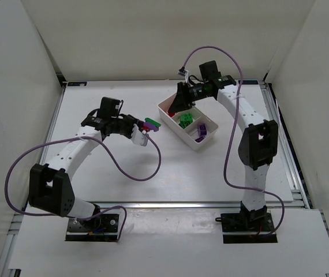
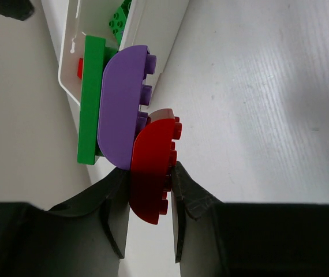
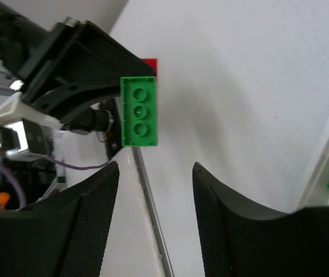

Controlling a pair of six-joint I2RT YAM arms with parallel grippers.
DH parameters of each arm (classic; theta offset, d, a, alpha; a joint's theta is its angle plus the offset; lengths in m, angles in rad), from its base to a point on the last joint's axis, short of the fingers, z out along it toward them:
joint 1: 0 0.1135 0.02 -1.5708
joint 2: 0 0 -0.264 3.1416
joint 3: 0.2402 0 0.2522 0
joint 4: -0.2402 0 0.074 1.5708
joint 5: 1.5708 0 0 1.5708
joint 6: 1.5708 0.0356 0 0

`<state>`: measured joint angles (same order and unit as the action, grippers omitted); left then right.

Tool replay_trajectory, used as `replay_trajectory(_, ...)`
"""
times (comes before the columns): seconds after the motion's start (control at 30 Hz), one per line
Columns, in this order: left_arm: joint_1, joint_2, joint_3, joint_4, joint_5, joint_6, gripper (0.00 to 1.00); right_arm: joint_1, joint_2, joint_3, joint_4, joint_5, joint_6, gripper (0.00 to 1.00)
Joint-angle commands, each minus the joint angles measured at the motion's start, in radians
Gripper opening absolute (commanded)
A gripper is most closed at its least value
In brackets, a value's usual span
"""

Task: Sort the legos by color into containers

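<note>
The L pincer (image 2: 150,172) is clenched on a red round-ended plastic brick (image 2: 153,144). Its two black fingers (image 2: 113,208) squeeze the brick from both sides. Stuck to the red one is a purple round-ended plastic brick (image 2: 124,104), & stuck to that is a flat green plastic plate (image 2: 90,98). So 3 pieces hang together as one stack (image 1: 150,123), held by the L arm. From the top cam the stack is just left of the white plastic tray (image 1: 177,130), near its left corner. Can't tell if it touches the tray.

The tray lies slantwise on the white worktop (image 1: 199,179) & has 3 square boxes in a row. The back box holds red bits (image 1: 171,113). The middle box holds green bricks (image 1: 185,119). The front box holds a purple brick (image 1: 201,131).

The R pincer (image 3: 154,170) is released: jaws apart, nothing btw them. From the top cam it hangs over the tray's back end. In its own cam the green plate, w/ 3 round bumps, shows ahead of the gap & does not touch the fingers. A bit of red peeks out behind the plate. The tray's edge is at the far right of that view, w/ a green brick inside.
</note>
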<state>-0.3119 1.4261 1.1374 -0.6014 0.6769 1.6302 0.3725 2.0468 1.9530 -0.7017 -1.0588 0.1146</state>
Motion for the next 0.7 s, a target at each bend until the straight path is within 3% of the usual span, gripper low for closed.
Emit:
replay_trajectory(0.0,-0.021,-0.052,-0.028,0.078,-0.043,0.076,0.10,0.040,-0.013,0.047,-0.113,0.172,-0.151,0.58)
replay_trajectory(0.27,-0.039,-0.059,-0.054,0.176,-0.065,0.072,0.10,0.092,0.022,0.110,-0.116,0.240,-0.185,0.57)
replay_trajectory(0.67,-0.042,-0.067,-0.056,0.193,-0.013,0.040,0.10,0.138,0.059,0.159,-0.142,0.142,-0.266,0.72)
